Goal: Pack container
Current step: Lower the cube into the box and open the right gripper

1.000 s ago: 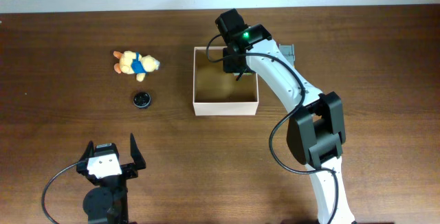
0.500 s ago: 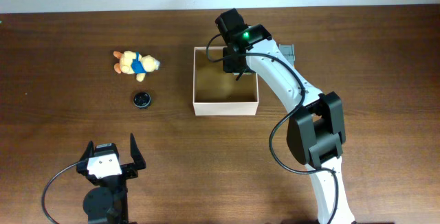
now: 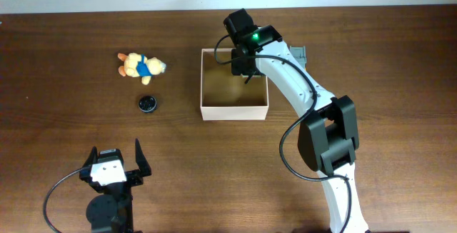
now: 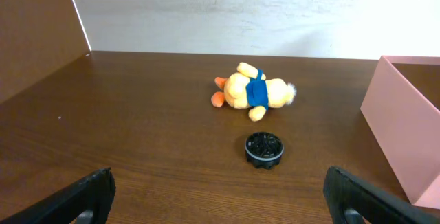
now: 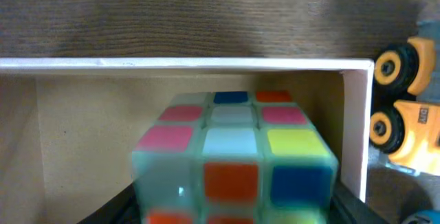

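The container (image 3: 235,112) is a square, open-topped box of thin cardboard, cream on the outside and tan inside, its top edge showing as a fine pale line in the right wrist view (image 5: 185,63). It sits on the far half of the table (image 3: 71,133), a little right of the middle. The right gripper (image 3: 243,67) hangs over the container's far right corner, reaching down inside the walls. Its dark fingers are closed on either side of a puzzle cube (image 5: 234,155) with glossy square tiles in pink, blue, orange, yellow and pale aqua. The cube sits within the box opening, near the back wall. Just outside the container's right wall lies a yellow plastic toy truck (image 5: 405,107) with black tyres. The left gripper (image 3: 116,154) is well apart from the container, at the near left of the table, its fingers spread wide with nothing between them. Out in front of it lie a soft, fuzzy, orange-yellow plush bear (image 4: 253,92) in a blue top, on its side, and nearer, a small round black cap (image 4: 264,148) with a ridged rim. The table is dark brown wood with a fine grain and a dull sheen, and a plain white wall (image 4: 227,11) rises along its far edge.
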### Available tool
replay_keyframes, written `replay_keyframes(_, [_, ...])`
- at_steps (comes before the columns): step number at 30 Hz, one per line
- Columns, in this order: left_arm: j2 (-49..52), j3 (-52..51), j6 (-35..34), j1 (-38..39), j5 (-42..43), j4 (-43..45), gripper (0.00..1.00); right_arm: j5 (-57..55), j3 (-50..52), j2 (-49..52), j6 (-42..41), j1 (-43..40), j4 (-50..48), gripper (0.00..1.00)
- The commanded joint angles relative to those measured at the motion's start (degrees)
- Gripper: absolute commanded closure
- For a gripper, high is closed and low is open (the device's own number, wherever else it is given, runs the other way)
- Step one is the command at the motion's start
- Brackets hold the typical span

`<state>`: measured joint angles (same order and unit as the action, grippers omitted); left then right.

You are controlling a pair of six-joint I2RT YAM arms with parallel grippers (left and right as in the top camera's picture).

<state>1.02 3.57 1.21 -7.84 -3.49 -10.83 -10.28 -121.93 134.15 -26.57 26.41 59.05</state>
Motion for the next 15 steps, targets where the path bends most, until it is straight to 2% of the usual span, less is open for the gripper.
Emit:
replay_keyframes(1, [0.0,-0.4,-0.3,0.2,-0.6,0.4,0.01,-0.9,-0.9,0.4,-0.1,0.2,-0.2,0.42])
replay_keyframes(5, [0.0,-0.4,-0.3,0.2,-0.6,0.3,0.01,-0.9,-0.9,0.4,-0.1,0.2,-0.2,0.33])
replay_keyframes(15, [0.0,-0.4,-0.3,0.2,-0.6,0.3,0.01,1.4,-0.9,0.4,-0.1,0.2,-0.9,0.33])
